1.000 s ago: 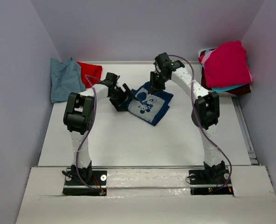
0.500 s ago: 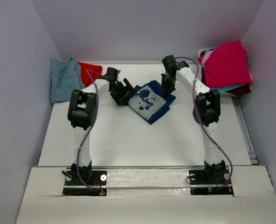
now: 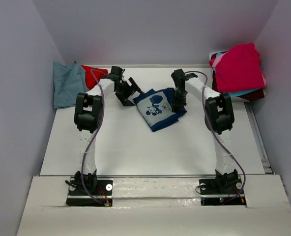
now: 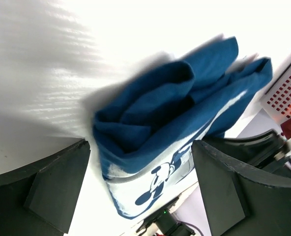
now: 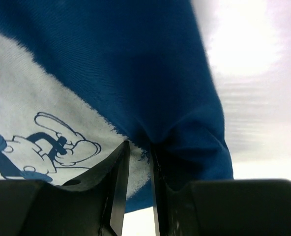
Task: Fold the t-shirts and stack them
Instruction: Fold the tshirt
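We pinch the navy t-shirt [image 3: 158, 107] mid-table [image 3: 135, 142] with our right gripper [image 5: 139, 147].
Its white mouse print [image 3: 154, 104] faces up; our left gripper [image 3: 127, 91] hovers spread wide beside its left edge, holding nothing.

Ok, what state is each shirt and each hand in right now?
navy t-shirt: loosely folded bundle, mouse print up, mid-table.
right hand: shut on the navy t-shirt's right edge.
left hand: open, empty, beside the navy t-shirt.
blue-grey t-shirt: crumpled, unfolded, far left.
red t-shirt: crumpled beside the blue-grey t-shirt.
magenta t-shirt: topping the far-right pile.
turquoise t-shirt: edge showing under it.
maroon t-shirt: low in that pile.
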Tool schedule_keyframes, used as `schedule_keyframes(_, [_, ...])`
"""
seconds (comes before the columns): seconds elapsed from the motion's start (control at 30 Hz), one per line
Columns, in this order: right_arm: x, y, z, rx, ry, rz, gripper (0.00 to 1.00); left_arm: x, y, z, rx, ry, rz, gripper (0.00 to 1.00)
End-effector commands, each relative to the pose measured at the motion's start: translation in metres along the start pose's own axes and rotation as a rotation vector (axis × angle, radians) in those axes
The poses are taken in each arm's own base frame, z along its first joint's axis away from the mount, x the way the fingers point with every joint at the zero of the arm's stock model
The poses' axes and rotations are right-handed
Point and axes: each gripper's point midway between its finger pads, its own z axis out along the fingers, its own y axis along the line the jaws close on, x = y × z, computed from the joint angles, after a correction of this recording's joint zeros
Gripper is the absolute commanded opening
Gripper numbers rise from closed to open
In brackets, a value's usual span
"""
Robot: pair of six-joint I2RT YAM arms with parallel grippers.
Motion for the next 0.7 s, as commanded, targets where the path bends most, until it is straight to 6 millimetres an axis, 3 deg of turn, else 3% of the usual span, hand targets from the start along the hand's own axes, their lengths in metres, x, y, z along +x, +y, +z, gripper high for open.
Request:
schedule_keyframes(0.0, [0.041,0.001,0.0,-0.055,0.108,-0.033,0.29,-0.008,-0.003,-0.001,-0.001,0.017,0.041,0.99])
schedule_keyframes(0.13, [0.063,0.005,-0.004,-0.101,0.157,-0.062,0.29,-0.014,-0.007,0.004,0.003,0.02,0.051,0.99])
schedule_keyframes(0.27, [0.081,0.028,-0.011,-0.17,0.2,-0.122,0.29,-0.015,-0.009,0.008,0.018,0.029,0.057,0.99])
schedule_keyframes(0.43, [0.075,0.039,-0.018,-0.195,0.182,-0.134,0.29,-0.018,0.004,-0.001,-0.035,0.003,0.076,0.99])
schedule_keyframes(0.53, [0.075,0.044,-0.019,-0.222,0.194,-0.142,0.29,-0.004,0.004,-0.016,-0.015,0.001,0.087,0.99])
schedule_keyframes(0.57, [0.075,0.044,-0.019,-0.224,0.195,-0.142,0.29,0.007,0.018,-0.013,-0.033,0.024,0.071,0.99])
schedule_keyframes(0.67, [0.074,0.045,-0.017,-0.228,0.199,-0.141,0.29,0.026,0.031,-0.024,-0.044,0.034,0.067,0.99])
